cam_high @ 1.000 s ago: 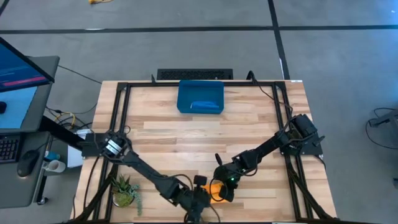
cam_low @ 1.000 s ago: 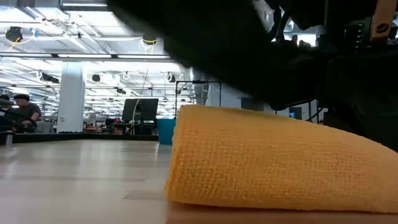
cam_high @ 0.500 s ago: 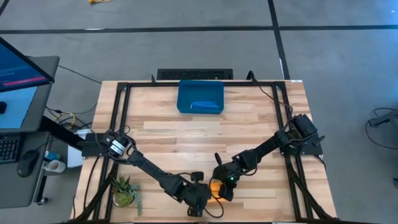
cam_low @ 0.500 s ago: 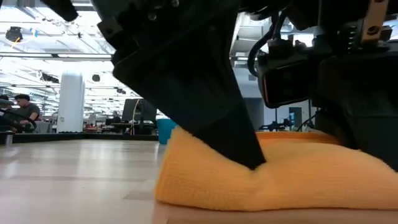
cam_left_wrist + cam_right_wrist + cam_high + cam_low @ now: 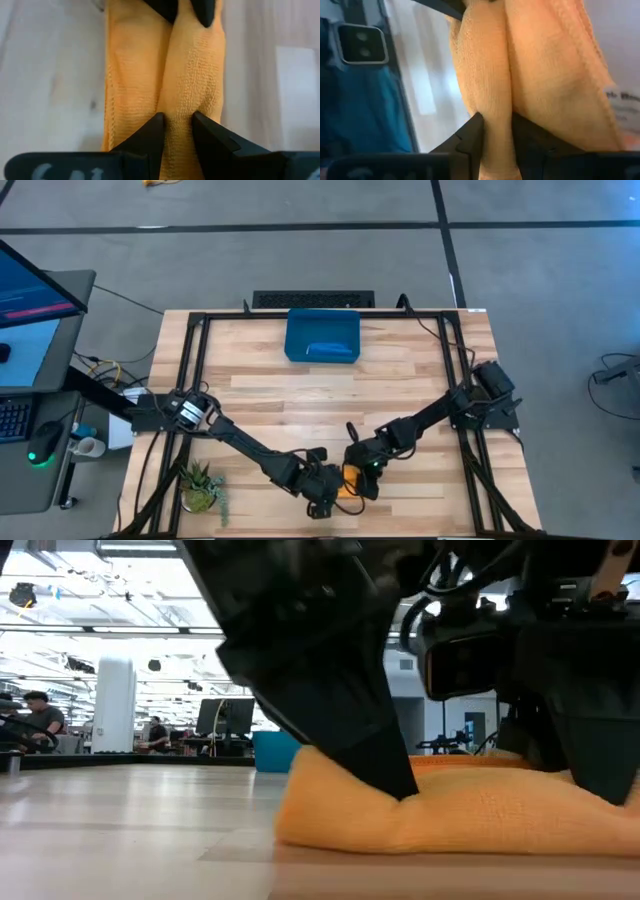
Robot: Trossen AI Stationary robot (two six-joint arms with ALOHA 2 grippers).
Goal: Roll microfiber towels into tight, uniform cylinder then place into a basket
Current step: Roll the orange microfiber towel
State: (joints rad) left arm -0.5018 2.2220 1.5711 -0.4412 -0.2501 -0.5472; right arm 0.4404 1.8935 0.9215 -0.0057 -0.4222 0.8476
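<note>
Your left pincer (image 5: 176, 125) is pinching a raised fold of the yellow towel (image 5: 190, 70), its two fingers pressed into the cloth on either side. Your right pincer (image 5: 495, 127) grips a ridge of the same towel from the opposite end. In the overhead view both pincers meet at the lower middle of the frame, where the towel (image 5: 349, 478) lies bunched on the bench (image 5: 300, 395), near its front edge. The blue basket (image 5: 322, 335) sits at the upper middle, well apart from the towel, with a blue towel (image 5: 330, 350) lying inside it. A small plant (image 5: 200, 485) stands at the lower left
</note>
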